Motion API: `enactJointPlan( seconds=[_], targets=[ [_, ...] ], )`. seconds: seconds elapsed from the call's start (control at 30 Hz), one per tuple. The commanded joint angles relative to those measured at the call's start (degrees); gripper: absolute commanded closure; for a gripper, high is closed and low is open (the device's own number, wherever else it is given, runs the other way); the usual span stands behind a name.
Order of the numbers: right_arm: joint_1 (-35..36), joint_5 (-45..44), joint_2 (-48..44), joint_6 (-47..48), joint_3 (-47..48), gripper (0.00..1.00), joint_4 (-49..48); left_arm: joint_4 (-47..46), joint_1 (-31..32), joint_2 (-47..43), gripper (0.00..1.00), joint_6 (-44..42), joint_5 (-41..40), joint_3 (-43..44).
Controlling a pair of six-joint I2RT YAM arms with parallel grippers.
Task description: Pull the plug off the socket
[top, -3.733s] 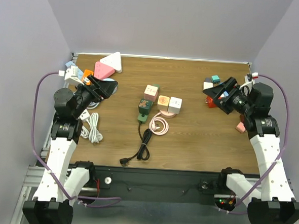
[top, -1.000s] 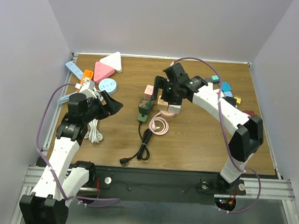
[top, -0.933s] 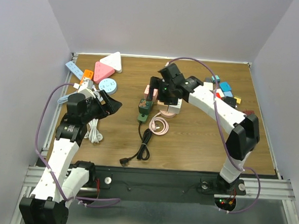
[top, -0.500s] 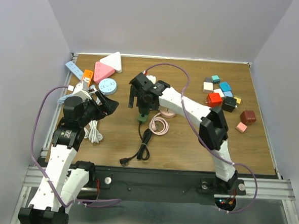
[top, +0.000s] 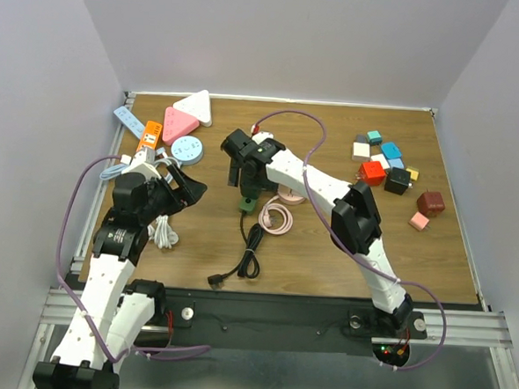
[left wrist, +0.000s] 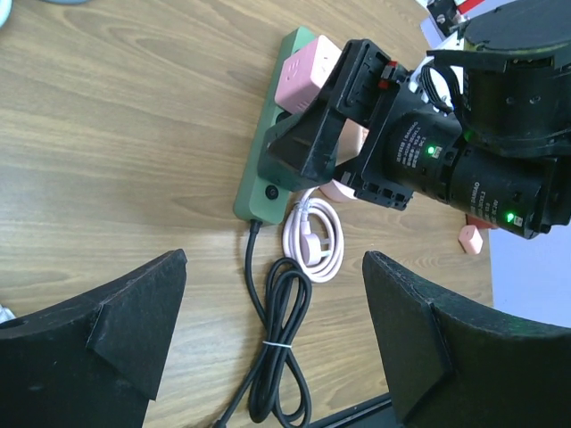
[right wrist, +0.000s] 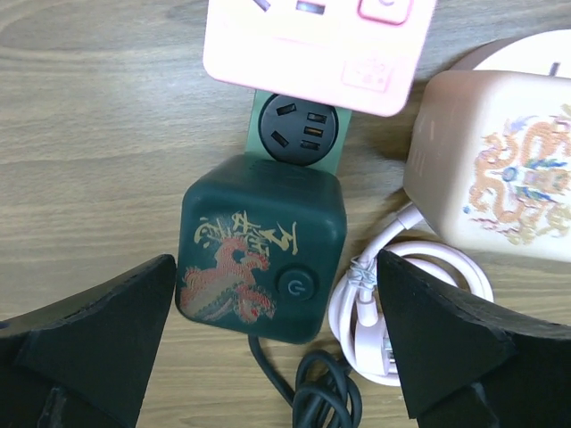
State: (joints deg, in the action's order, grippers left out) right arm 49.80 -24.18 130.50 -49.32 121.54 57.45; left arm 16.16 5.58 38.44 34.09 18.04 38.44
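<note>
A light green socket strip lies mid-table, also seen in the left wrist view. A dark green cube plug with a dragon print sits on its near end, and a pink cube plug on its far end. My right gripper is open and hovers straight above the dark green cube, its fingers wide on either side and touching nothing. From above it covers most of the strip. My left gripper is open and empty, left of the strip, pointing at it.
A black coiled cord runs from the strip toward the near edge. A pink coiled cable and a beige cube lie just right of the strip. Triangular and round sockets sit far left, a white cable near left, and coloured cubes far right.
My right arm has swung from the right side across to the middle and now hovers over the green strip. My left gripper has shifted slightly and stays open.
</note>
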Motion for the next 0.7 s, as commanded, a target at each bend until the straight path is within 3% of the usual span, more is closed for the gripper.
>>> enactJointPlan(
  seconds=[0.0,0.1,0.23,0.27,0.3,0.33,0.43,0.6,0.67],
  targets=[
    [0.0,0.6,1.8,-0.1,3.5,0.03,0.6,-1.7,0.2,-0.2,0.09,-0.1,1.4,-1.3],
    [-0.1,2.8,1.7,0.6,2.0,0.14,-0.7,-1.8,0.2,0.2,0.09,-0.2,1.6,-1.4],
    [-0.1,4.1,1.1,1.2,-0.2,0.42,-2.2,-2.3,0.2,0.6,0.09,-0.5,1.7,-2.4],
    [-0.1,4.3,1.2,1.3,-0.3,0.56,-2.3,-2.5,0.2,0.8,0.09,-0.6,2.2,-2.9],
    [-0.1,4.9,1.1,1.6,-0.4,0.63,-2.3,-2.8,0.2,0.9,0.09,-0.7,2.5,-3.3],
    [-0.1,5.4,0.8,1.9,-0.5,0.79,-2.3,-3.0,0.2,0.9,0.09,-0.8,2.9,-3.5],
    [-0.2,8.5,-1.9,3.9,-1.4,1.00,-4.4,-4.6,0.2,1.7,0.09,-1.1,5.2,-4.9],
    [-2.2,17.1,-13.8,8.3,-13.9,1.00,-18.2,-6.4,0.2,4.0,0.08,-2.4,10.2,-5.3],
    [-4.1,26.4,-19.6,8.2,-18.2,0.99,-23.1,-7.4,0.3,4.6,0.06,-2.6,11.5,-5.9]
  ],
)
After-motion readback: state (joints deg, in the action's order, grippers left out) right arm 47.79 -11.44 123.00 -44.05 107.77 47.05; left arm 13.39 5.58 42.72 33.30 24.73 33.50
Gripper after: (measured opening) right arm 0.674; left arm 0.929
